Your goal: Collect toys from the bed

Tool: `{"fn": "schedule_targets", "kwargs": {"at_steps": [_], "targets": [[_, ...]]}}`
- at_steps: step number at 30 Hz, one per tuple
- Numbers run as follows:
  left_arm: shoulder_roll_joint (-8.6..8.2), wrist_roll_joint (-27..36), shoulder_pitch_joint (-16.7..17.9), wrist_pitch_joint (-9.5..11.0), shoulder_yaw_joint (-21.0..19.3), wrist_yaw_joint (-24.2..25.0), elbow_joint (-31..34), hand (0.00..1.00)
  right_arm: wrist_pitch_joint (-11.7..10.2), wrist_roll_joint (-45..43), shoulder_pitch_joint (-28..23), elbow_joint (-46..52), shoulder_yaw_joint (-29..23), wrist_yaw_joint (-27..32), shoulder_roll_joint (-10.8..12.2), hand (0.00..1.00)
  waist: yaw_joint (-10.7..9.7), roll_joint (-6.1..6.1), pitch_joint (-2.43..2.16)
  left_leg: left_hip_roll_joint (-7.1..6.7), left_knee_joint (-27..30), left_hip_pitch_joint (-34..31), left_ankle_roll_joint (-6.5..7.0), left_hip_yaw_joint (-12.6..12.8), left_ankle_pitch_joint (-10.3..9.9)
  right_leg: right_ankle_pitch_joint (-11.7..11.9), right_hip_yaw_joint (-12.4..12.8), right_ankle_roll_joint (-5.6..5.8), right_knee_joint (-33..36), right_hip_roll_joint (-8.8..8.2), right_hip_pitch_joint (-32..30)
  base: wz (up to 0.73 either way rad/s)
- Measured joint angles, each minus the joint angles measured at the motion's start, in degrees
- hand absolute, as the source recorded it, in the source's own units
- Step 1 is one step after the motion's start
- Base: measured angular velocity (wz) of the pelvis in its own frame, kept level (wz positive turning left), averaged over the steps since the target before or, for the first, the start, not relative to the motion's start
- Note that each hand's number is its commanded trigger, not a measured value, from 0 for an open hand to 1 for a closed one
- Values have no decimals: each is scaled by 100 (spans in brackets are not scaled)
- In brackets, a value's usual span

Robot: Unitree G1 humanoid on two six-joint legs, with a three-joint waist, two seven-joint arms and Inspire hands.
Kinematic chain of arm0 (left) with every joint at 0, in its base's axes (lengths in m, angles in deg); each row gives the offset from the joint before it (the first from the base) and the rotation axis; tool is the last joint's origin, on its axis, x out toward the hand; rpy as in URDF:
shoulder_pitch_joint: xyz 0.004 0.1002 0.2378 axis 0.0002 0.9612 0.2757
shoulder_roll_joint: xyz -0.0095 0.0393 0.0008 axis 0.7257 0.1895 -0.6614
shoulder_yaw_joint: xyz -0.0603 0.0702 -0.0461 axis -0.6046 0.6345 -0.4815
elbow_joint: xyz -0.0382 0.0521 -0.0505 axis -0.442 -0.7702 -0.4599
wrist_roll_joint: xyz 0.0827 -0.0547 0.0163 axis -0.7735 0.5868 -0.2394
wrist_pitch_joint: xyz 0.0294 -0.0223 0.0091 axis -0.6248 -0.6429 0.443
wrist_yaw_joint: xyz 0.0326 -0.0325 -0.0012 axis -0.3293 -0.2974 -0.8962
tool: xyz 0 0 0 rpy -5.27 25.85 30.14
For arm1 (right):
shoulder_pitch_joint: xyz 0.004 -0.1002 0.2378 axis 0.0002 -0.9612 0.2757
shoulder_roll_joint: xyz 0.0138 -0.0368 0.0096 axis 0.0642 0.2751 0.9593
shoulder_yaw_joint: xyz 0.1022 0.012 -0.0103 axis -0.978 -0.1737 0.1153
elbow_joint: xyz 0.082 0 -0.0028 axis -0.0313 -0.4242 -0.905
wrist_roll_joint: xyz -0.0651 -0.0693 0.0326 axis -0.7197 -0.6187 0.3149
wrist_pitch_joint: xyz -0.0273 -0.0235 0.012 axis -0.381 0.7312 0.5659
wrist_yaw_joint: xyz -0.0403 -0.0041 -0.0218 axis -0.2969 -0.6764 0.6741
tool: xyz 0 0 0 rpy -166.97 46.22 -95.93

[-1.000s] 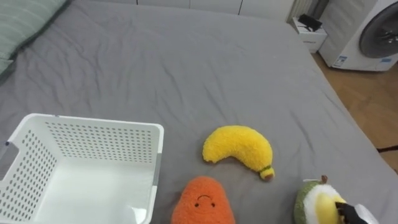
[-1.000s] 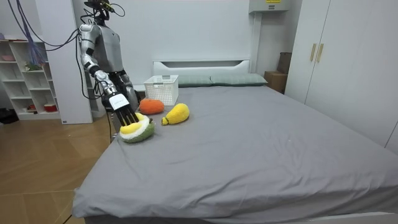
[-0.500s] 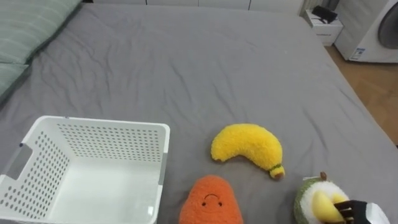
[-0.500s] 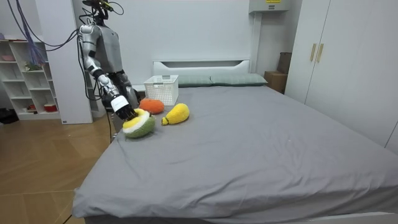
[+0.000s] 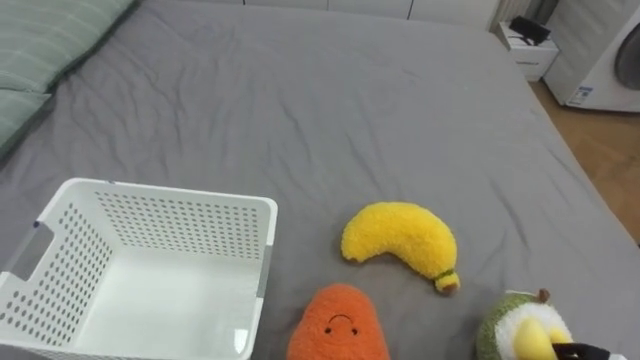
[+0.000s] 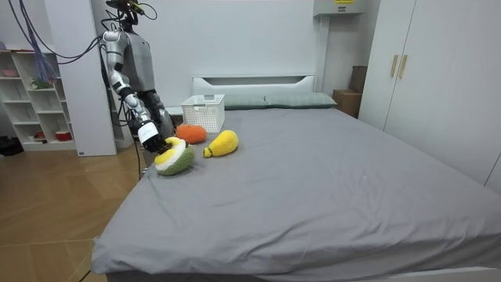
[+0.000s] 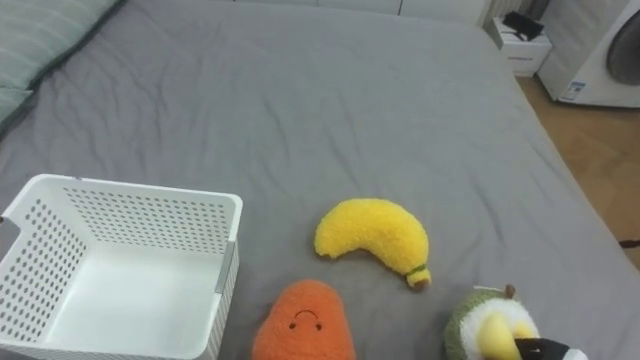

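The robot stands at the side of the grey bed (image 5: 320,110), at the room view's left, bent slightly toward the mattress edge. Its right hand (image 7: 548,351) reaches down to the plush avocado (image 5: 512,332), which lies at the lower right corner of the eye views, close to the edge of the bed. A dark fingertip rests on the yellow centre of the toy, and the fingers are curled closed on it. The plush banana (image 5: 400,240) lies on the sheet just above and left of the avocado, apart from it, with its brown tip pointing to the lower right. A round orange plush toy (image 5: 338,325) with a small smiling face sits at the bottom centre, just beside the white perforated basket (image 5: 170,193), which stands in the lower left of the frame with nothing inside. A green striped pillow (image 5: 45,40) fills the upper left corner. Past the foot of the bed, at the upper right, stand a small white bedside table (image 5: 530,45) and a washing machine (image 5: 612,60).
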Motion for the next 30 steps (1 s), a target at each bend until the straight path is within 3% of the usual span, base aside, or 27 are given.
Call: {"fn": "schedule_targets", "kwargs": {"at_steps": [4,6,12,20,26,30], "targets": [[-3,6,-42,0,-117,186,40,0,27,-8,-28,994,-6,-88,0,100,-79,12,4,0,3,-1,1,25,0,0,8,0,11,-2,-22,-3],[5,127,-46,-1,-158,239,1,0,-20,-4,2,1968,-5,-99,-21,100,-126,17,4,2,10,1,0,25,1,0,2,-1,3,-1,-36,0],[31,220,-81,14,-143,361,89,0,-126,133,255,3335,21,-257,-262,100,-109,-6,-6,4,29,-106,-1,14,2,4,-16,-3,3,-2,-134,1],[64,210,-198,16,-157,483,5,0,-96,200,682,3661,265,-711,-297,100,71,-6,15,9,4,-117,-1,10,3,5,-23,-2,43,-6,-133,0],[64,224,-251,71,-147,482,31,0,-62,346,1002,4004,618,-862,-452,100,252,-53,-13,6,86,-185,0,-106,3,4,-196,-1,105,-35,-145,10],[71,223,-284,86,-141,486,-16,0,-31,349,1257,4149,1044,-1016,-452,100,397,-104,9,-9,115,-209,0,-229,3,4,-318,0,103,-49,-87,13]]}}
